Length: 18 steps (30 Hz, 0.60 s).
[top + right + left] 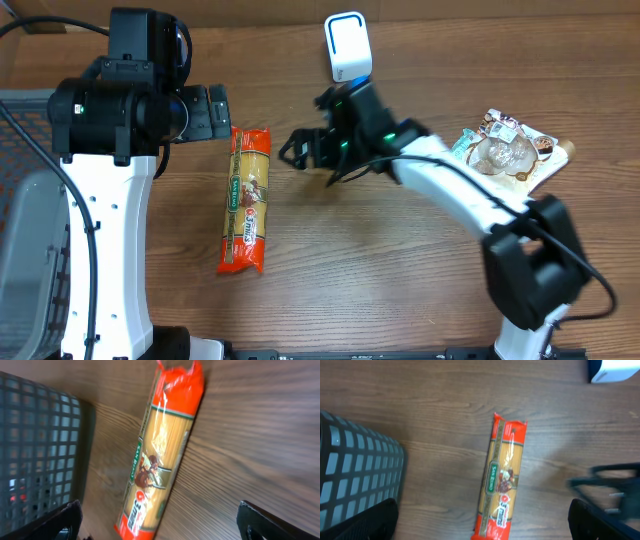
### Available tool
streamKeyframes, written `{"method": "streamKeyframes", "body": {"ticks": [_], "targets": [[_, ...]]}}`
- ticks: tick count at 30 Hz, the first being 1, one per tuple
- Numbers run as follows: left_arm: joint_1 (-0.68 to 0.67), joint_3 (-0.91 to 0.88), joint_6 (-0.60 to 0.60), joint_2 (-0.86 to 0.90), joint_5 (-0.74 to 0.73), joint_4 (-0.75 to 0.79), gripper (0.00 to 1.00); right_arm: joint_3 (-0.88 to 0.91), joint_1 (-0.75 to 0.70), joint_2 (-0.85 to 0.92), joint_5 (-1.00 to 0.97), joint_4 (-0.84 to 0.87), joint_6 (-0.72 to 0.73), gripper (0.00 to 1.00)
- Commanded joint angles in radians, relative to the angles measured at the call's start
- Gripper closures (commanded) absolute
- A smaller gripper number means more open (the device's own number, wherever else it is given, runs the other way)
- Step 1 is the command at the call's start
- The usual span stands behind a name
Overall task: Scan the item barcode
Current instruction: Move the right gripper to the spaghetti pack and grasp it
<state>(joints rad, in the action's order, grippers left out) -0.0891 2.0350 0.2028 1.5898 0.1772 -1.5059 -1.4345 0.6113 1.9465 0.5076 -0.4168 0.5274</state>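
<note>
Basket of grey plastic mesh (22, 240) stands at the far left edge of the brown wood-grain bench (400, 270). Just to its right the left arm, white with a black wrist, reaches up the picture. The left claw (218, 112) sits at its end, turned toward the middle of the bench. In the left wrist view its two black fingers (370, 520) show only in the lower corners, spread wide with nothing between them, so this claw is released and empty.

Next comes the long packet of spaghetti (247, 200), with orange-red ends, a clear middle showing pale yellow strands, and a green label strip down one side. It lies flat on the bench, running lengthwise toward the arms' bases. Its far end is just beside the left claw and its near end slants slightly left. No barcode can be made out on the face that shows.

Right of the packet, and apart from it, is the right claw (297, 150), black and pointing left toward the packet's upper half. Its wrist view shows both fingers (280, 520) far apart at the bottom corners, so it too is released and grips nothing.

Above that claw, near the far edge, stands the white rounded scanner with a blue rim (347, 45). Far right lies a crumpled clear snack bag with printed edges (515, 150), beside the right arm's white forearm.
</note>
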Motion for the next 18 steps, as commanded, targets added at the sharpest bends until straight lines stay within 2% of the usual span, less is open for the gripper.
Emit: {"method": "streamKeyframes", "body": {"ticks": [1, 6, 11, 18], "targets": [[0.006, 0.001, 0.006, -0.004, 0.005, 0.007, 0.00, 0.005, 0.059, 0.066, -0.071, 0.041, 0.084, 0.02], [0.030, 0.006, 0.006, -0.004, -0.002, 0.010, 0.00, 0.005, 0.117, 0.152, -0.074, 0.107, 0.102, 0.06], [0.078, 0.006, 0.006, -0.004, -0.014, 0.007, 0.00, 0.005, 0.156, 0.212, -0.100, 0.180, 0.163, 0.17], [0.108, 0.006, 0.006, -0.004, -0.013, 0.007, 0.00, 0.005, 0.206, 0.289, -0.100, 0.267, 0.185, 0.24]]}}
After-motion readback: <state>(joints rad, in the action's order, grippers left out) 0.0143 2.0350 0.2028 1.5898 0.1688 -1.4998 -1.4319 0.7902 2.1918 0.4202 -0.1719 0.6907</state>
